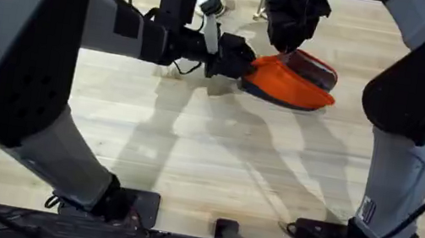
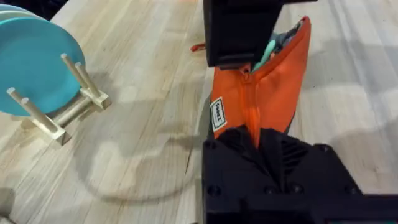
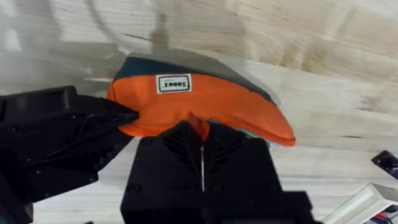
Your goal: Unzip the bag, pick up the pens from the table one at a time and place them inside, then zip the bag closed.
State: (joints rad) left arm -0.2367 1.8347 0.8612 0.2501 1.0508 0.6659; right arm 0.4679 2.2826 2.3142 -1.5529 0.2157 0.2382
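Large light wooden plank surface point(image 1: 213, 170); the oblong orange fabric pencil pouch with dark zipper edge point(image 1: 287, 81) lies at about one o'clock from the surface's centre, well up toward the far edge, long axis running roughly nine to three. Pouch reads as light, soft and floppy: the cloth bulges and creases between the two holds, so it will sag and skid on the smooth wood unless pinned. Judged best holds: one end seam to anchor, the small zipper pull to draw; the fabric body gives too much to pull against. A slim light green pen point(image 2: 268, 51) shows inside the open far end in the left wrist view, so the zip looks partly closed, with the closing stroke under way by my reading. Left arm stretches nearly level from the seven o'clock base across to the pouch's nine o'clock end; left gripper point(image 1: 235, 58) has its black fingers point(image 2: 236, 146) pinched closed on that end, the zipper line running out from between them. Right arm rises from the five o'clock base and bends over, wrist pointing steeply down; right gripper point(image 1: 293, 31) sits over the pouch's top edge, its fingers point(image 3: 180, 140) drawn almost together on the orange zipper strip. Beyond, at about twelve o'clock from the pouch, a teal round plate in a pale wooden dowel rack point(image 2: 56, 102).
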